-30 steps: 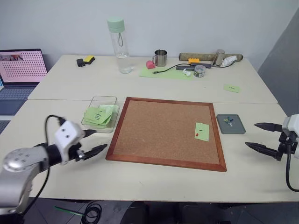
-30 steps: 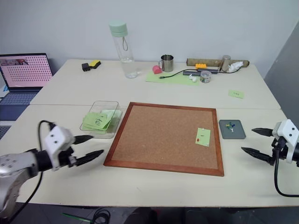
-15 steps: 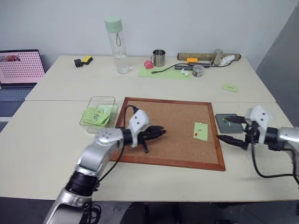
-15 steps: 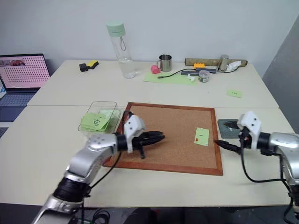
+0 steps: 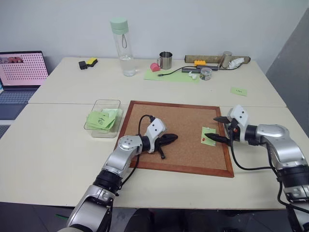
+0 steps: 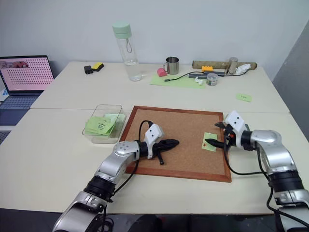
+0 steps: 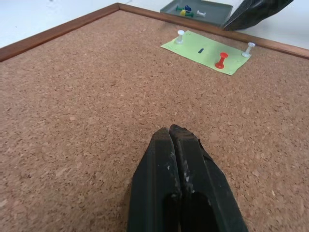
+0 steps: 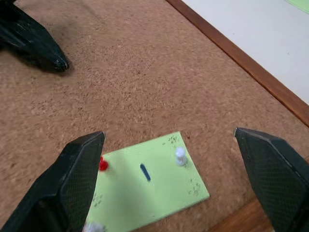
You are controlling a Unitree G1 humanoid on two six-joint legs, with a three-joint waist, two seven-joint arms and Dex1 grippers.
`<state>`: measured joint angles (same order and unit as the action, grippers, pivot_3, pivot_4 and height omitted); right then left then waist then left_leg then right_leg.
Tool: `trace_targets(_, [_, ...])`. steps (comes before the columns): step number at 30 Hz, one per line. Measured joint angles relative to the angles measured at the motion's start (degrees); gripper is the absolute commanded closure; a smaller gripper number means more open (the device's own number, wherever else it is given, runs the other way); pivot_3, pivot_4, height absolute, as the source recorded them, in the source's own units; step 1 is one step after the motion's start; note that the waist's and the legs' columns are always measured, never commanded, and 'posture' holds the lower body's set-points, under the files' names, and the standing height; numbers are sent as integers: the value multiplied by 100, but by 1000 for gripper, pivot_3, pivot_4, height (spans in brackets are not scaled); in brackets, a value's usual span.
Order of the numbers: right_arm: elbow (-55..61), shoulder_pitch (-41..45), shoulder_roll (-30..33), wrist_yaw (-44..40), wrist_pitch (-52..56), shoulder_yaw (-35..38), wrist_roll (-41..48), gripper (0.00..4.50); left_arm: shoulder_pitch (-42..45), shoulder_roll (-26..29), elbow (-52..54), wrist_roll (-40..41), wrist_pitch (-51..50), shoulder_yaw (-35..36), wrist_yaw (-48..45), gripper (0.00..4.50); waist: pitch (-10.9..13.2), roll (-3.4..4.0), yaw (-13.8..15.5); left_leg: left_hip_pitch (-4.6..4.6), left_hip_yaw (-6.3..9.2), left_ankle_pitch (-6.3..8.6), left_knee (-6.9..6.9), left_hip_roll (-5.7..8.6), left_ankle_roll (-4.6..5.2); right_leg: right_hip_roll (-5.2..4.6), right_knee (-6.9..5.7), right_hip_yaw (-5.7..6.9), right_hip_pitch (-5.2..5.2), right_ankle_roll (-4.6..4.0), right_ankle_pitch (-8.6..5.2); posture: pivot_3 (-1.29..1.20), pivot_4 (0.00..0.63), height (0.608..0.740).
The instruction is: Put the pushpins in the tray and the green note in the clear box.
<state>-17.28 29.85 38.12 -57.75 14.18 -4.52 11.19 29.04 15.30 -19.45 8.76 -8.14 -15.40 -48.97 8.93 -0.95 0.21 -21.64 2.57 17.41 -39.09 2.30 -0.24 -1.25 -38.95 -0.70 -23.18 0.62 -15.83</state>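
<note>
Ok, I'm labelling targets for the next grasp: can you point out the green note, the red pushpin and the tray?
green note [image 7: 205, 47]: left wrist view, bare paper near its middle.
red pushpin [image 7: 221, 60]: left wrist view, its stem.
tray [image 7: 216, 13]: left wrist view, its near rim.

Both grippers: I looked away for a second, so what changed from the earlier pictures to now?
Both arms swung inward over the corkboard. The left gripper closed empty and now points at the green note. The right gripper, jaws wide open, came in from beside the tray to straddle the note. The note stays pinned by its pushpins; the clear box is unmoved.
</note>
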Motion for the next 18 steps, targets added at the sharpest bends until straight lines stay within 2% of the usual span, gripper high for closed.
trace_targets(3, [-539, 161, -164, 29, -345, -98, -208, 0, 5, -3, -25, -4, 14, 6, -5, 4481, -1, 0, -2, 1, -2, 0, 0, 0, 0, 0, 0, -1, 0, 0, 0, 0, 150, 740])
trace_targets(6, [-991, 269, -354, 26, -582, -131, -307, 456, -1, -1, -16, -3, -14, 25, 7, 4500, -2, 2, -15, 2, -3, 0, 0, 0, 0, 0, -2, -2, 0, 0, 0, 0, 150, 740])
trace_targets(18, [-1519, 478, -431, -248, -1050, -106, -324, 3135, -126, 24, 189, -2, -159, 101, 93, 4500, -2, 3, -34, 3, -2, 0, 3, -2, 0, 1, -2, -2, -1, -1, 0, 0, 150, 740])
